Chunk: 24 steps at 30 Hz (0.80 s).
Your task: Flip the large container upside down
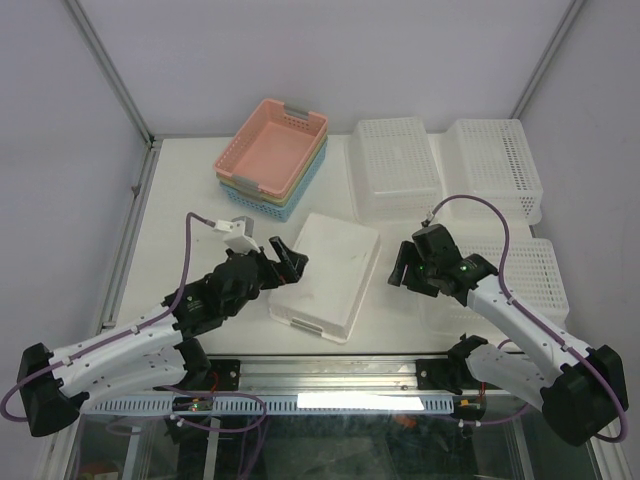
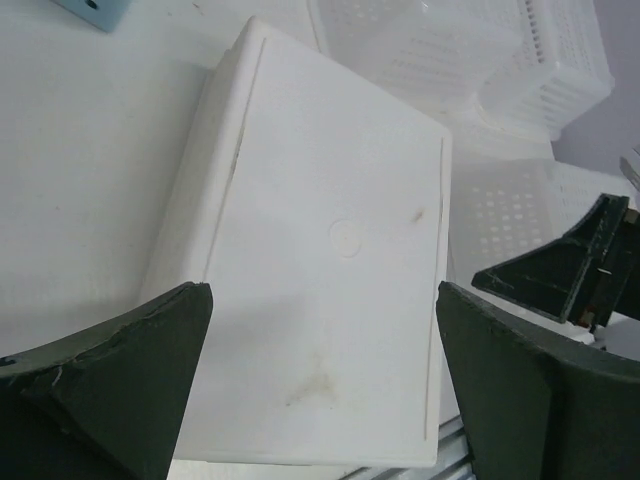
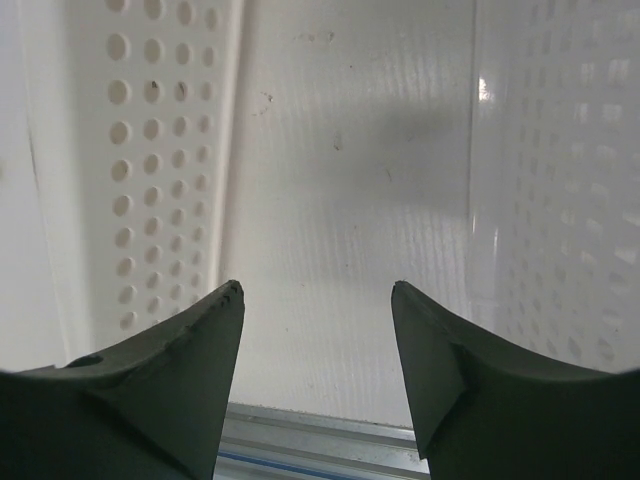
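While L gripper [image 1: 285, 257] gapes wide & R gripper [image 1: 402, 271] sits part-open, jaws empty, large white container [image 1: 328, 272] lies bottom-up, faintly stained.

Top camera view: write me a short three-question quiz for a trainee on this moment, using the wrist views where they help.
1. True or false: the left gripper is shut on the white container.
2. What colour is the top basket in the stack at the back left? A pink, B blue, C black.
3. In a few words: which face of the white container points up?

Key
1. False. The gripper is open beside the container's left edge and holds nothing.
2. A.
3. Its flat closed base. The rim is down on the table.
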{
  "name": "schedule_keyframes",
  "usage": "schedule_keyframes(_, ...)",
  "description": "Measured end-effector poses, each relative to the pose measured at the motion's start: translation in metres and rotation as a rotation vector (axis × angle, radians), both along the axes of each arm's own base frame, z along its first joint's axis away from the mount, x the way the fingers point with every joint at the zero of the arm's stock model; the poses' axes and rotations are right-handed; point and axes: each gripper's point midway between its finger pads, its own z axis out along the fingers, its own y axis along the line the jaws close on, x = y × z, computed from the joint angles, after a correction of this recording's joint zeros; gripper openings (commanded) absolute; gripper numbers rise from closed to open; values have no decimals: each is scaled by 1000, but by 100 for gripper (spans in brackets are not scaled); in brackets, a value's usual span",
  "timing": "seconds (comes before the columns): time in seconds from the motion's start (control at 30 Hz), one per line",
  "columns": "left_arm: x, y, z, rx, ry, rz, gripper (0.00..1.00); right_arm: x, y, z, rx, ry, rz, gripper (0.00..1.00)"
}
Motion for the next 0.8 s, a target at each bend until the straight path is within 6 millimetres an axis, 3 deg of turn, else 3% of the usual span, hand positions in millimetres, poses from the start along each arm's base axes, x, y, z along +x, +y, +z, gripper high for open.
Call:
schedule_keyframes(0.13, 3, 16, -4, 57, -10, 56, 99, -1, -2, -1, -10, 1, 2, 65)
schedule_keyframes(0.3, 11, 19, -19, 174, 29, 74, 99, -3, -6, 1, -32, 4, 4, 69)
schedule_keyframes(0.47, 40, 31, -33, 255, 111, 119, 99, 2, -8, 24, -20, -62, -1, 79)
schedule_keyframes(0.6, 51, 46, -44, 270, 164, 112, 99, 6, -13, 45, -14, -128, -18, 85)
schedule_keyframes(0.7, 53, 38, -54, 261, 200, 33, 99, 5, -20, 54, -26, -159, -34, 89)
schedule_keyframes(0.8, 47, 15, -61, 219, 228, -86, 99, 2, -27, 63, -44, -180, -49, 92)
